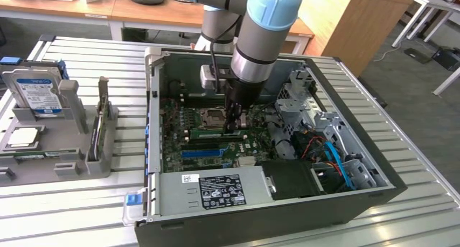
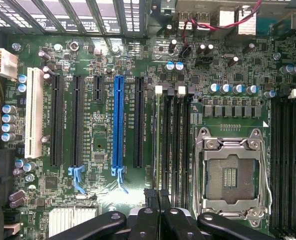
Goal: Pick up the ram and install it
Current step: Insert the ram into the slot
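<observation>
Black two-finger gripper (image 1: pixel 234 128) (image 2: pixel 157 201) hanging clenched, fingertips pressed together, low over black memory slots (image 2: pixel 168 140). Long thin green ram stick (image 1: pixel 207 132) lying along slots, just beside fingertips; grip on it cannot be confirmed. Silver processor socket (image 2: pixel 232 172) sitting near gripper, blue plastic slot (image 2: pixel 119 120) farther off. Grey open computer case (image 1: pixel 154 123) enclosing all.
</observation>
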{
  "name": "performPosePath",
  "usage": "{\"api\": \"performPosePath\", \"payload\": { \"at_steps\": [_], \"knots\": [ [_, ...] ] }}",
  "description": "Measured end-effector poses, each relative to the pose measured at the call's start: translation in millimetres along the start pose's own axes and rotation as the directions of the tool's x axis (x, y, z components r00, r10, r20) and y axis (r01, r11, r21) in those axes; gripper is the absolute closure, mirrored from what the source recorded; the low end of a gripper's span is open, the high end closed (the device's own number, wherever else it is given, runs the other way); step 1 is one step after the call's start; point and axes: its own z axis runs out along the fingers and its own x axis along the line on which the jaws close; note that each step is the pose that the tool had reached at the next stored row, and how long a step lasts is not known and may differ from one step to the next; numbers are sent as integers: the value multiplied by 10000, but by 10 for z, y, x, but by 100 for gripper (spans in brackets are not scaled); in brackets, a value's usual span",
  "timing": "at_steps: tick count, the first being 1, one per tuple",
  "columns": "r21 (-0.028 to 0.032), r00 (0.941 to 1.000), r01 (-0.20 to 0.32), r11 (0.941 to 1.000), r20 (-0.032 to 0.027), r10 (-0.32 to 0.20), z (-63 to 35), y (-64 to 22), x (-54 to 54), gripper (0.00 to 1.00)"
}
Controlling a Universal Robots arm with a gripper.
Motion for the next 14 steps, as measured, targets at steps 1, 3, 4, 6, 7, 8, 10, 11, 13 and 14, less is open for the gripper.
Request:
{"api": "performPosePath", "payload": {
  "at_steps": [1, 3, 4, 6, 7, 8, 10, 11, 13, 14],
  "knots": [
    [0, 10000, 0, 10000, 1, 0, 0, 0, 0, 88],
    [0, 10000, 0, 10000, 1, 0, 1, 0, -4, 88],
    [0, 10000, 0, 10000, 2, 0, 1, 0, -12, 88],
    [0, 10000, 1, 10000, 1, -1, 1, -1, -14, 88],
    [0, 10000, 1, 10000, 1, -1, 1, -1, -14, 88],
    [0, 10000, 0, 10000, 1, 0, 1, 0, -14, 88],
    [0, 10000, -2, 10000, 1, 2, 1, 1, -11, 88],
    [-1, 10000, -2, 10000, 0, 2, 1, 1, -6, 88],
    [0, 10000, -2, 10000, 1, 2, 0, 1, 4, 88],
    [0, 10000, -2, 10000, 1, 2, 0, 1, 4, 88]
  ]
}}
